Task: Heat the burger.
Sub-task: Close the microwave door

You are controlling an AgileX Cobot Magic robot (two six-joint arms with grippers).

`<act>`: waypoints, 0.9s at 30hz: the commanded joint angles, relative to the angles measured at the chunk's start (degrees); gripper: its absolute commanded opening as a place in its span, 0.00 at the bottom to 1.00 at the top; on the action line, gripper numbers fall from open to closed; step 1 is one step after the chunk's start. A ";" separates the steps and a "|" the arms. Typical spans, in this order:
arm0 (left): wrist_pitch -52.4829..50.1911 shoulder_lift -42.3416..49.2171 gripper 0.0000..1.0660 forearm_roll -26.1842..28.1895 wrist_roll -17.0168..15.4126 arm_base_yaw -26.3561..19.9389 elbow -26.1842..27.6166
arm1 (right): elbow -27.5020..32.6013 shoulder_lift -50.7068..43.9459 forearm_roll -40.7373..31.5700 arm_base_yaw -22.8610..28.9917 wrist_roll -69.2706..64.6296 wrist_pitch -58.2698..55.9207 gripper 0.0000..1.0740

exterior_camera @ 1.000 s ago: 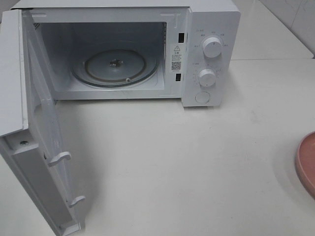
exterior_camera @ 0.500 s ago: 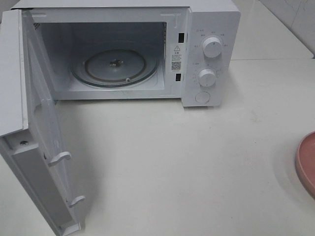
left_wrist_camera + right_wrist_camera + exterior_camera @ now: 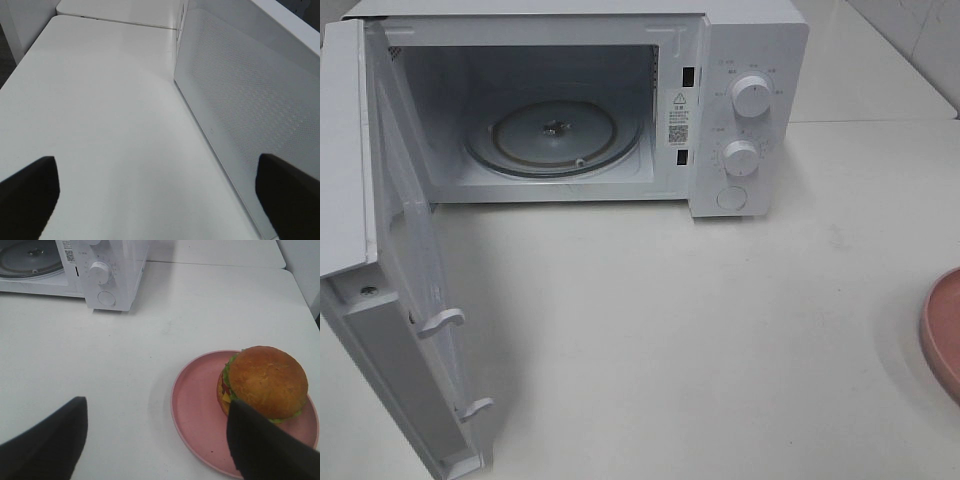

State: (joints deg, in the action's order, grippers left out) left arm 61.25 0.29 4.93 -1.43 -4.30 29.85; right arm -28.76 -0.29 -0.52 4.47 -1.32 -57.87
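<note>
Nothing has shifted in the past second — microwave point(image 3: 560, 110) door point(image 3: 390, 270) stands open at the left, turntable point(image 3: 553, 134) bare. My right gripper point(image 3: 155, 440) hangs wide open and empty over the burger point(image 3: 264, 382) on its pink plate point(image 3: 192, 415) (far right of the table). Left gripper point(image 3: 157, 187) fully open, idle. The pick-up is not yet begun.

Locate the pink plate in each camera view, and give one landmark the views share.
Exterior high: only the pink plate's edge shows, cut off at the right border, on the table.
Left wrist: not in it.
Right wrist: lower right, carrying the burger, ahead of the open right gripper.
Shared landmark: the white microwave, door open.
</note>
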 commanded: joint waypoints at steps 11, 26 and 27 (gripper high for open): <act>-3.04 -0.29 0.91 0.52 -0.23 -0.17 1.20 | 0.17 -1.49 -0.23 -0.40 0.80 0.92 0.71; -13.87 -14.38 0.29 -0.23 -0.23 -0.17 1.20 | 0.17 -1.49 -0.23 -0.40 0.80 0.92 0.71; -14.95 -15.36 0.22 -0.23 -0.23 -0.17 0.80 | 0.17 -1.49 -0.23 -0.40 0.80 0.92 0.71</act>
State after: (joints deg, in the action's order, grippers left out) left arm 50.08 -12.83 4.81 -1.43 -4.30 30.88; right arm -28.76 -0.29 -0.52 4.47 -1.32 -57.87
